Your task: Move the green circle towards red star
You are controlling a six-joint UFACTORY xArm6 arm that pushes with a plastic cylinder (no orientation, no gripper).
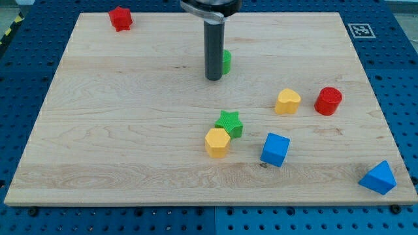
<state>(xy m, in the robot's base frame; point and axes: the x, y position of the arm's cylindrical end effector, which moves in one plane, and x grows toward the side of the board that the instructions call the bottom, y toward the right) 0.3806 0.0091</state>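
Camera view: my tip (213, 79) touched green circle (225, 62), upper centre of worktop (98, 130). Red star (120, 18) sat far upper left; most travel remained. No gripper fitted.

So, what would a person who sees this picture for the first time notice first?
Probably my tip, just above the board's middle, hiding most of the green circle behind it. Then the red star, alone at the top left, and the green star touching a yellow block below centre.

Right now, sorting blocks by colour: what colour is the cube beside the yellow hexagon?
Blue: the cube shows clearly in the camera view.
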